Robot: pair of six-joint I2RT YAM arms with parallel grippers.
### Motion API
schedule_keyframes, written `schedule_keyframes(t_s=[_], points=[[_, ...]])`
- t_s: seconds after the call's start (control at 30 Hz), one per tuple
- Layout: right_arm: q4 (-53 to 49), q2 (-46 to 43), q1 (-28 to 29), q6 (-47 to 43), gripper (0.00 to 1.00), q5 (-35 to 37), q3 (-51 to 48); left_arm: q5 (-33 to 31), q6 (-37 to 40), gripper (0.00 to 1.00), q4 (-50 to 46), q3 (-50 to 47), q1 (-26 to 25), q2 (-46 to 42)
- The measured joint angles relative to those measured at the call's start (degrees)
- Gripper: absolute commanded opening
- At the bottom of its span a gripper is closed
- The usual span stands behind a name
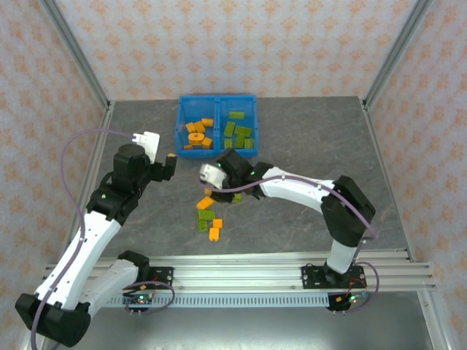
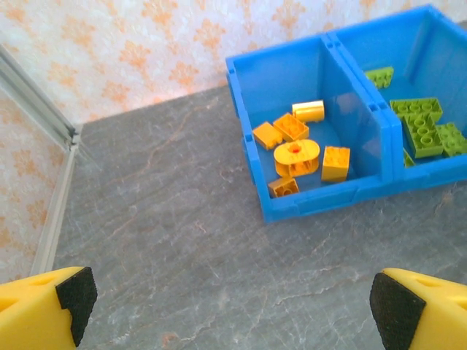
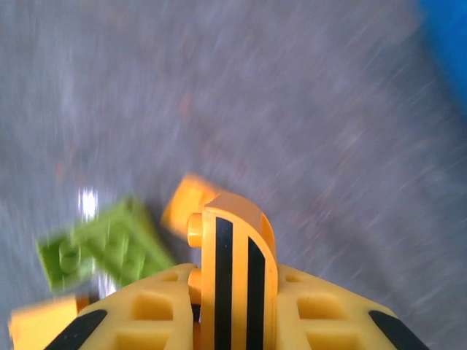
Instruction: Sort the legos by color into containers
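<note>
The blue two-bin tray (image 1: 217,100) stands at the back of the table. Its left bin (image 2: 246,89) holds several orange bricks and the round gear piece (image 2: 296,157). Green bricks (image 2: 424,125) lie in its right bin. My left gripper (image 1: 169,165) (image 2: 233,299) hovers open in front of the tray, nothing between its fingers. My right gripper (image 1: 214,188) (image 3: 233,292) is shut on an orange curved brick with black stripes (image 3: 235,266), above the loose pile. Under it lie a green brick (image 3: 102,248) and an orange brick (image 3: 182,203).
Loose orange and green bricks (image 1: 207,216) are scattered mid-table between the arms. An aluminium rail (image 1: 241,270) runs along the near edge, and patterned walls close in the back and sides. The right wrist view is motion-blurred.
</note>
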Motion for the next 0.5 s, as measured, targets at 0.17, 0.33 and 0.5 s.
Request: schedule_keyframes(t_s=[0.17, 0.33, 0.5], points=[[3.7, 6.2, -0.1, 10.6, 0.17, 10.1, 20.7, -2.9, 0.0, 1.00, 3.3, -3.1, 0.2, -5.3], [4.5, 20.8, -1.7, 19.0, 0.17, 18.8, 41.6, -4.8, 0.0, 1.00, 4.2, -3.4, 0.2, -6.3], [0.9, 38.5, -4.5, 23.6, 0.18, 22.0, 59.4, -5.7, -0.2, 1.00, 4.3, -3.4, 0.5, -6.5]])
